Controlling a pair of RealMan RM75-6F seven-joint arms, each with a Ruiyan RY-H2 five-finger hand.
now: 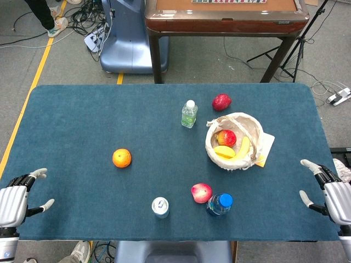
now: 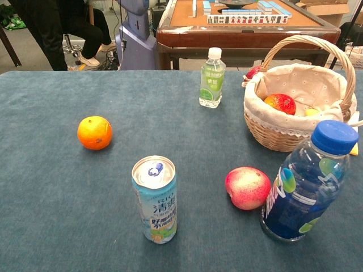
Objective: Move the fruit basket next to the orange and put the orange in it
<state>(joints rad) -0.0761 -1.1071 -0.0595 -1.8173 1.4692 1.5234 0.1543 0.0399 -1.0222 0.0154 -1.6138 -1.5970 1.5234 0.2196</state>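
- Fruit basket (image 1: 235,141) sits right of centre on the worktop (image 1: 82,120), well apart from the orange (image 1: 122,158)
- My left hand (image 1: 16,200) and right hand (image 1: 329,192) hang empty, fingers spread
- I'd take the handle with my right hand, lift level, and steer between the green-label bottle (image 1: 189,114) and the loose peach (image 1: 201,192)

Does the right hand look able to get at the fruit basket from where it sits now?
Probably yes: the right hand is open at the table's edge, and bare cloth lies between it and the fruit basket.

drink can (image 2: 155,198), peach (image 2: 248,187) and blue bottle (image 2: 306,184) stand near; green bottle (image 2: 211,78) farther.
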